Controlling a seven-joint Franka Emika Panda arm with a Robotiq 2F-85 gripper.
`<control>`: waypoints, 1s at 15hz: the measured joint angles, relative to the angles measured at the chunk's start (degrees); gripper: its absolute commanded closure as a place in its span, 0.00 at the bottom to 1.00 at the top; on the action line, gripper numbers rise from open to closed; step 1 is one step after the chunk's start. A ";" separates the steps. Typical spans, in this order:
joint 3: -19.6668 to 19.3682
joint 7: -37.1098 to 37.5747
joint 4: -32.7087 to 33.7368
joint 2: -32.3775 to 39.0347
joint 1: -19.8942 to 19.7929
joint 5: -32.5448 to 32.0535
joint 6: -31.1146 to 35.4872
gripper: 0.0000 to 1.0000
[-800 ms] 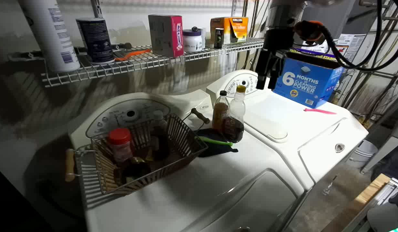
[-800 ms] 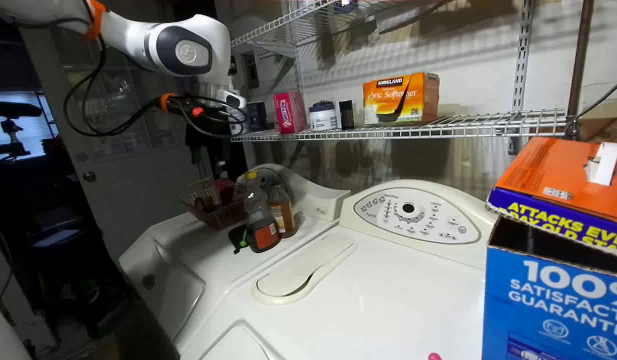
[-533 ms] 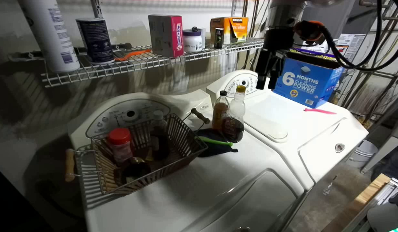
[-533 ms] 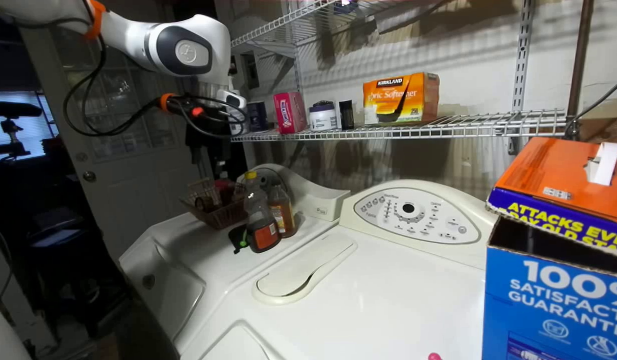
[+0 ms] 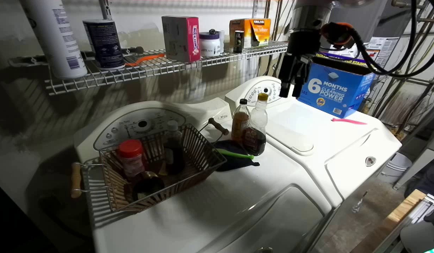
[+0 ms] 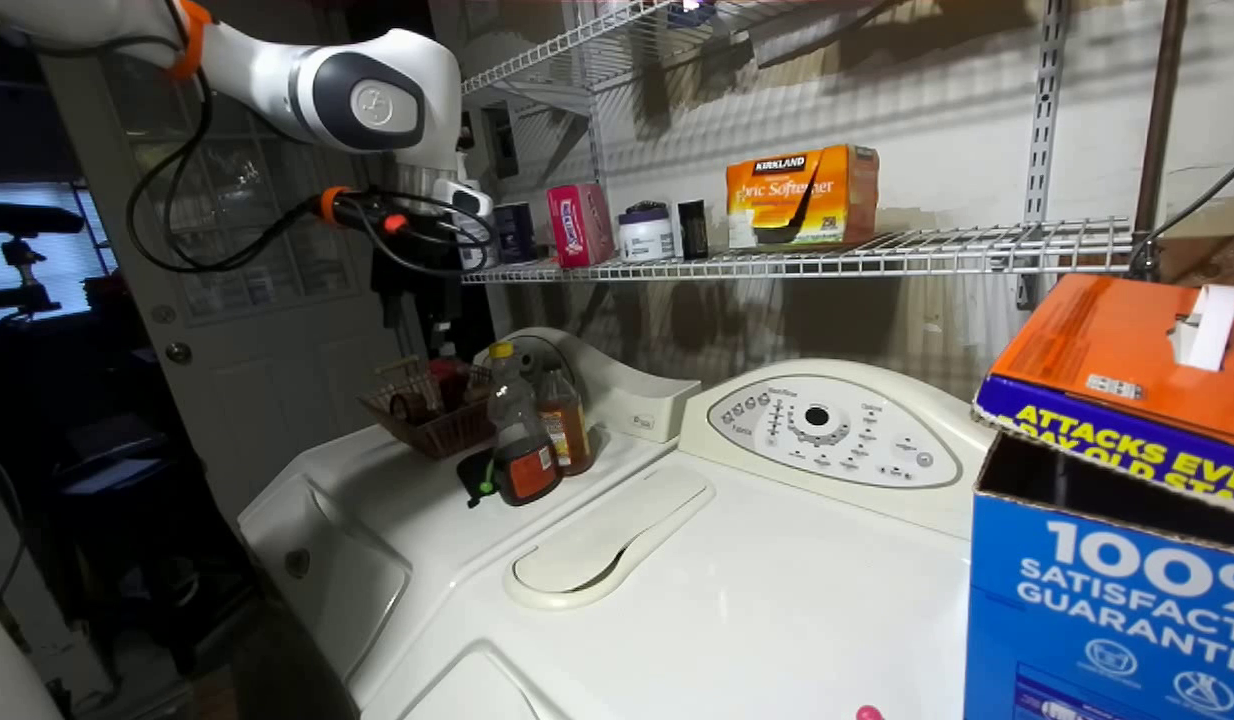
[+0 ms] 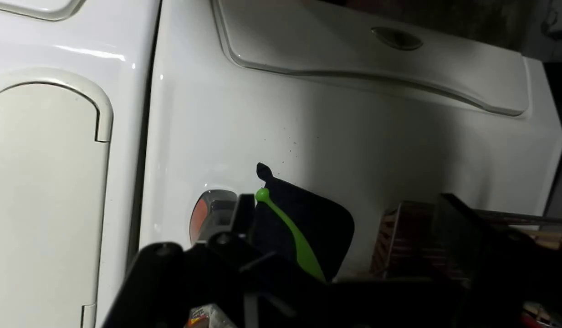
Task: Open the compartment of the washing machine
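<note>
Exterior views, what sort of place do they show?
Probably a laundry area: two white machines stand side by side, a fabric softener box is on a wire shelf, and a blue box reads "cleaning power".

Washing machine [image 6: 797, 610] white; compartment lid [image 6: 609, 530] cream; fingers [image 5: 285, 82] black.

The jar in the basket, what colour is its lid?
Red. The lid of the jar shows best in an exterior view.

Uneven lighting. In an exterior view, the washer [image 5: 329, 133] is nearly overexposed; the neighbouring machine [image 5: 189, 214] is dim, shadow bars from the basket [image 5: 203, 149] crossing its outer edge. Wrist view: gripper [image 7: 345, 200] near-black.
</note>
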 measured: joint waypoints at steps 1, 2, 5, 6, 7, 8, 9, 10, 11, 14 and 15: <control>0.00 0.00 0.00 0.00 0.00 0.00 0.00 0.00; 0.00 0.00 0.00 0.00 0.00 0.00 0.00 0.00; 0.06 -0.19 -0.01 0.00 -0.44 0.00 0.38 0.00; -0.08 -0.71 -0.03 0.00 -0.84 0.00 0.93 0.00; -0.40 -1.59 -0.16 0.00 -1.42 0.00 1.42 0.00; -1.00 -2.91 -0.47 0.00 -2.15 0.00 1.71 0.00; -1.84 -4.55 -1.00 0.00 -3.03 0.00 1.86 0.00; -2.76 -6.38 -1.67 0.01 -3.89 0.00 1.94 0.00; -3.86 -8.58 -2.52 0.08 -4.85 0.01 2.11 0.00; -6.80 -13.29 -5.27 0.95 -7.48 0.03 4.45 0.00; -7.59 -14.26 -6.14 1.68 -8.33 0.03 6.28 0.00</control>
